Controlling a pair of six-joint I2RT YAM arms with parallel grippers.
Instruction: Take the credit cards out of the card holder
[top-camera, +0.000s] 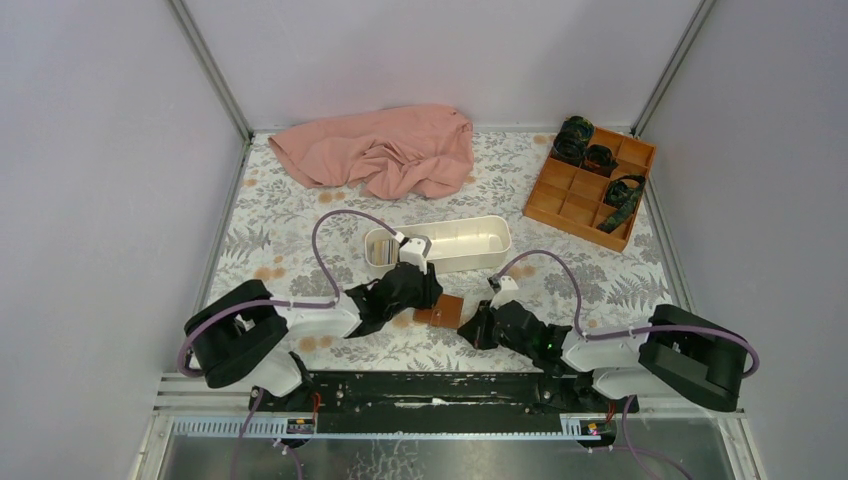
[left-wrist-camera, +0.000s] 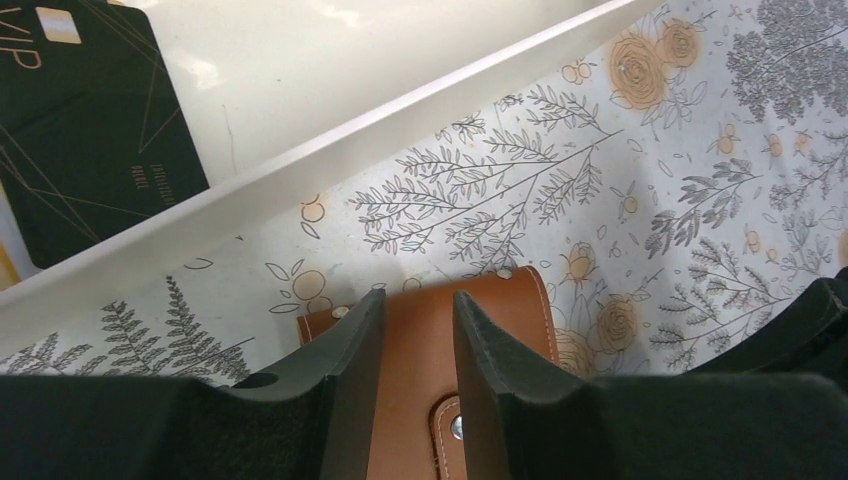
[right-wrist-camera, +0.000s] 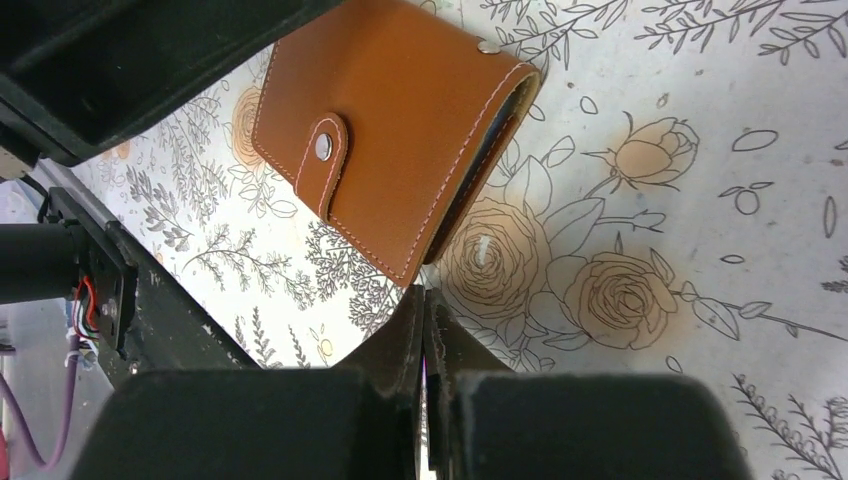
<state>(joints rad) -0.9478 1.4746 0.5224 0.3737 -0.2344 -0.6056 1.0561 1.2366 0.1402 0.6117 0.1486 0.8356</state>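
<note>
The brown leather card holder (top-camera: 441, 312) lies closed on the flowered tablecloth between both arms, its snap tab (right-wrist-camera: 322, 150) fastened. My left gripper (left-wrist-camera: 418, 308) hovers over the card holder (left-wrist-camera: 520, 305) with its jaws apart and nothing between them. My right gripper (right-wrist-camera: 425, 296) is shut, its tips right at the near corner of the card holder (right-wrist-camera: 390, 120). A black credit card (left-wrist-camera: 90, 120) lies in the white tray (left-wrist-camera: 400, 110). More cards (top-camera: 380, 249) show at the tray's left end in the top view.
The long white tray (top-camera: 470, 262) stands just behind the card holder. An orange compartmented box (top-camera: 590, 185) with dark items sits at the back right. A pink cloth (top-camera: 380, 150) lies bunched at the back.
</note>
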